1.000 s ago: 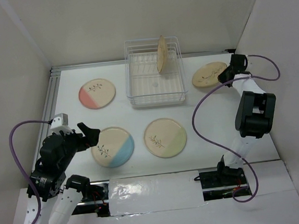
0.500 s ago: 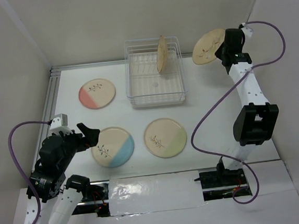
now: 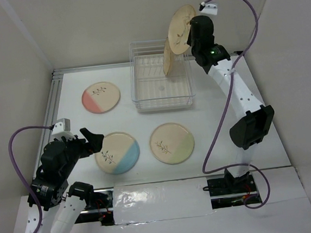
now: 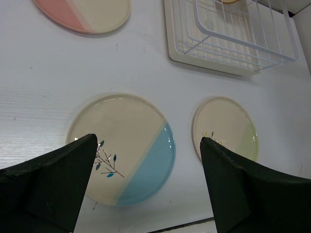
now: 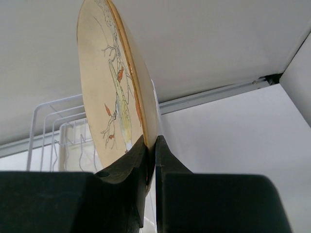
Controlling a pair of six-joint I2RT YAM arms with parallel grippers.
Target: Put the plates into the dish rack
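Right end effector point(image 5: 154, 154), pinching tan plate point(image 5: 109, 82), swung it from tabletop point(image 3: 221, 121) far-right corner to above dish rack point(image 3: 162, 99); slotting next. Left end effector point(image 4: 148, 145) gaping, empty.

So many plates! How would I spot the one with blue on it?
Find the white dish rack at the back, come forward to the two plates in the front row. The blue plate is the left one; the green plate beside it has no blue.
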